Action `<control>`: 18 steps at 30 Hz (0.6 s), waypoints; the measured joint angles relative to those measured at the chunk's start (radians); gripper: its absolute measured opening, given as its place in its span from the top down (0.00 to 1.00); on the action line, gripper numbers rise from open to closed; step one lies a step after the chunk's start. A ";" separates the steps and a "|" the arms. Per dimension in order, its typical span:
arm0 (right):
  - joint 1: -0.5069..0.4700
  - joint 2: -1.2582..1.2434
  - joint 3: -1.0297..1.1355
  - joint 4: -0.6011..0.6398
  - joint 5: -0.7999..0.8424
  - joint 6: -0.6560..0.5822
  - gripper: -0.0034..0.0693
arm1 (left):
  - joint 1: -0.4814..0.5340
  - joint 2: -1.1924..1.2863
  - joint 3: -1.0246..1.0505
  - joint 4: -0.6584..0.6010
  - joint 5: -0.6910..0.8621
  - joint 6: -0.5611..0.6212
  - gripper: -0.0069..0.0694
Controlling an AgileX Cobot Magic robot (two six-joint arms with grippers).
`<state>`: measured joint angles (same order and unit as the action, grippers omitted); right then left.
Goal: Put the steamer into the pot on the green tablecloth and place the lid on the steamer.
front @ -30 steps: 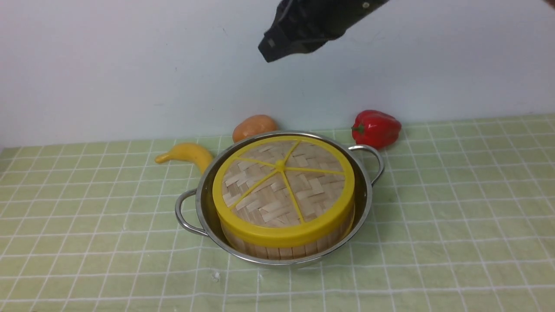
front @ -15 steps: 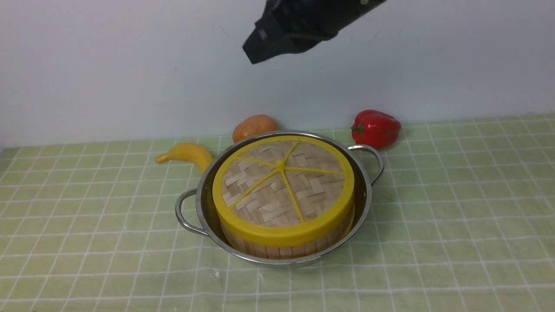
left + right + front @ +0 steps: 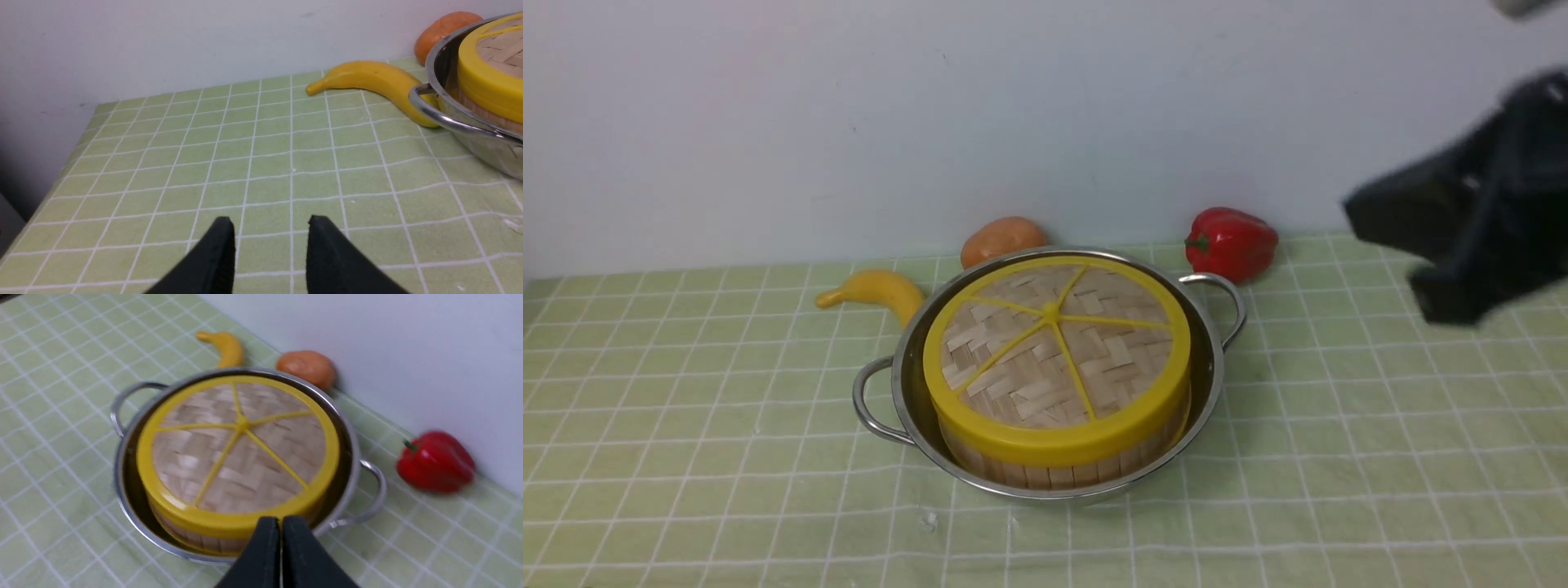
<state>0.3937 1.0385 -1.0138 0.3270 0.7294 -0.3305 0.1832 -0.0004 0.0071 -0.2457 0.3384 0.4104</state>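
With the lid (image 3: 1056, 353) seated level on the steamer (image 3: 1062, 467) inside the pot (image 3: 1214, 384) on the green tablecloth (image 3: 1380, 457), the job looks finished, so the empty right gripper (image 3: 281, 522), fingertips together, should pull back high, clear of the handle, while the released left gripper (image 3: 270, 228) waits apart.

The front view looks forward and down at the pot (image 3: 1045, 371) from near. The left wrist view sits low beside it, the right wrist view looks down from above; all share the pot and banana (image 3: 876, 292).
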 joint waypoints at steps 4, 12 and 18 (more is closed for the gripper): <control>-0.093 -0.295 0.395 0.008 -0.236 0.033 0.89 | 0.000 0.000 0.000 0.000 0.000 0.000 0.59; -0.137 -0.763 0.894 0.028 -0.632 0.052 0.87 | 0.000 0.000 0.000 0.000 0.000 0.000 0.59; -0.137 -1.026 1.017 0.050 -0.661 0.083 0.85 | 0.001 0.000 0.000 0.000 0.001 0.000 0.59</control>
<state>0.2566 0.0121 0.0032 0.3771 0.0679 -0.2473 0.1840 -0.0004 0.0071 -0.2457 0.3392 0.4104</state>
